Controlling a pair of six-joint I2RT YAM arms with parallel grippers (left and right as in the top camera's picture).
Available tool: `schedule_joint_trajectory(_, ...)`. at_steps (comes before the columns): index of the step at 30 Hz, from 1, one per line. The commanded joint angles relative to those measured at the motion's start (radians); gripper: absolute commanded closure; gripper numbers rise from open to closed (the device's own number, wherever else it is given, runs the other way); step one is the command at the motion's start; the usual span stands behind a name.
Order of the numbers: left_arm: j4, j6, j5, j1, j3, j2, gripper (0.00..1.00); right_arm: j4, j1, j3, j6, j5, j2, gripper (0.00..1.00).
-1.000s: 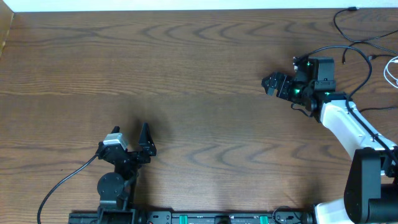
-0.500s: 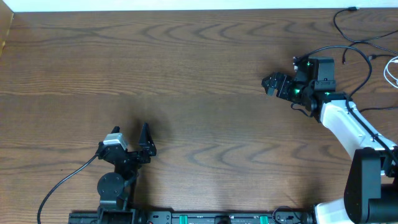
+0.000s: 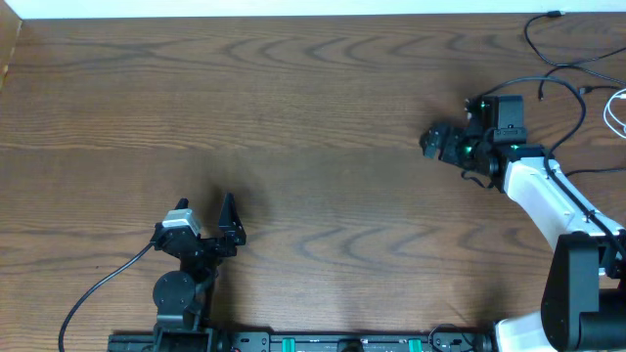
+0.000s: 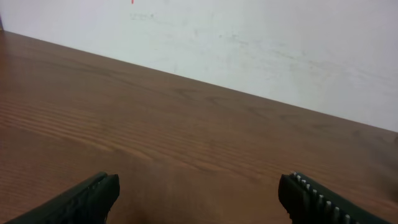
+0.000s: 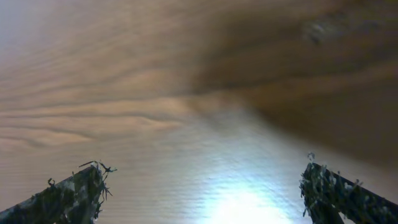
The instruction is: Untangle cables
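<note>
The table [image 3: 293, 117] is dark brown wood with a strong wavy grain. It runs to a plain white wall [image 4: 280, 50] along its far edge. At the top of that wall, in the left wrist view, sits a tiny red mark [image 4: 132, 2], too small to read.

The cables [image 3: 533, 47] lie at the far right corner of the table. They are thin black cords in loose curves, with a white cord [image 3: 614, 110] looping at the right edge. They partly overlap, but how they cross cannot be made out.

The left fingers [image 4: 93, 194] are spread wide and empty, high over bare wood at the near left, well apart from the cables. A thicker black lead [image 3: 98, 288] trails from that arm toward the near left edge.

The right fingers [image 5: 74, 193] are also spread wide with nothing between them. They point left over bare table, near the cables but not touching them. Small green lights [image 3: 483, 104] glow on that wrist. The right wrist view is blurred, with a bright patch of glare on the wood. A black rail [image 3: 342, 342] with green parts lines the near edge.
</note>
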Motion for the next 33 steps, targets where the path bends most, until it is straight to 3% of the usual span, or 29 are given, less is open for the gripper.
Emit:
schedule_joint_trajectory(1,-0.051,-0.005,-0.031,0.006,-0.01,-0.006,0.13,-0.033,0.026,0.002,-0.014,0.133,0.01,0.01)
schedule_joint_trajectory(12,-0.051,-0.005,-0.031,0.006,-0.01,-0.006,0.13,0.021,0.175,-0.07,-0.014,0.392,-0.027,0.01)
schedule_joint_trajectory(17,-0.051,-0.005,-0.031,0.006,-0.01,-0.006,0.13,0.261,0.258,-0.241,-0.014,0.454,-0.05,0.01)
schedule_joint_trajectory(24,-0.051,-0.005,-0.031,0.006,-0.01,-0.006,0.13,0.608,0.265,-0.488,-0.014,0.438,-0.167,0.01)
schedule_joint_trajectory(33,-0.051,-0.005,-0.031,0.006,-0.01,-0.006,0.13,0.869,0.263,-0.738,-0.126,0.438,-0.399,0.01)
